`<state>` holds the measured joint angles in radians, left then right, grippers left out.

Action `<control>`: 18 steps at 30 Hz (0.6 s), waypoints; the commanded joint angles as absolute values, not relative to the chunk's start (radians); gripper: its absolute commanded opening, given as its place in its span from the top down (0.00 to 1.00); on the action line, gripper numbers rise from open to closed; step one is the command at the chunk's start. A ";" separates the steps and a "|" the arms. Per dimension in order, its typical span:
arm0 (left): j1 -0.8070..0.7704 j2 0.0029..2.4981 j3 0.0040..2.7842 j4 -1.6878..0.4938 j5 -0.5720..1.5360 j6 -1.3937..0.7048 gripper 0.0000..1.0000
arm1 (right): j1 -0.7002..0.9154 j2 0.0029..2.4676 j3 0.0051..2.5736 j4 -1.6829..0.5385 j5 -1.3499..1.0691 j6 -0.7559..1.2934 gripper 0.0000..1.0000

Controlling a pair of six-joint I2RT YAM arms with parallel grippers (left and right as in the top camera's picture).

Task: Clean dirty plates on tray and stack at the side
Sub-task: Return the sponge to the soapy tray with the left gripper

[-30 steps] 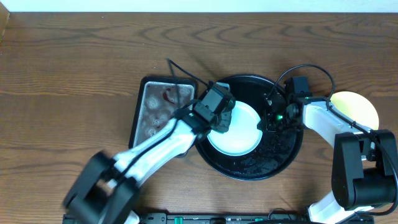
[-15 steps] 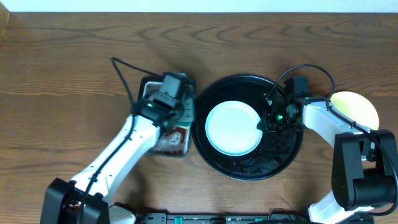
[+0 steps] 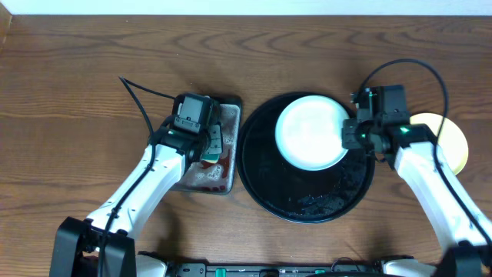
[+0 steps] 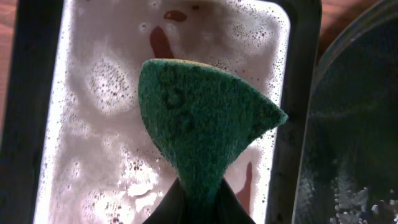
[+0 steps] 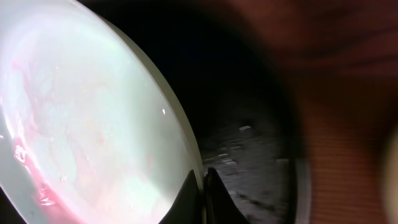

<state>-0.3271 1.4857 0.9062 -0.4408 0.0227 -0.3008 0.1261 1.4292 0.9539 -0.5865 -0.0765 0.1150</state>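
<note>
Mint-green plate (image 5: 87,124), pink-smeared, pinched at its rim by right end effector (image 5: 202,190).

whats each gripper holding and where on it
Left gripper pinches the green sponge by its narrow bottom end; right gripper grips the mint plate by its rim.

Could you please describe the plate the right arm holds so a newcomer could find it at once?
Start at the large round black tray, the biggest thing on the tabletop. Over its upper right part is a pale mint plate, its right rim pinched in the right gripper. Unlike the yellow plate lying beyond the tray's right edge, it is pale, smeared faintly pink and held.
</note>
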 commanded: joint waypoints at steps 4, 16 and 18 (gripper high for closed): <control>-0.324 1.517 0.850 -0.367 0.010 -0.236 0.92 | 0.184 1.306 0.973 -0.583 0.247 0.021 0.99; -0.324 1.608 0.845 -0.345 0.011 -0.236 0.54 | 0.441 1.287 0.973 -0.515 0.686 -0.142 0.99; -0.324 1.608 0.845 -0.346 0.011 -0.236 0.42 | 0.490 1.287 0.973 -0.496 0.738 -0.181 0.99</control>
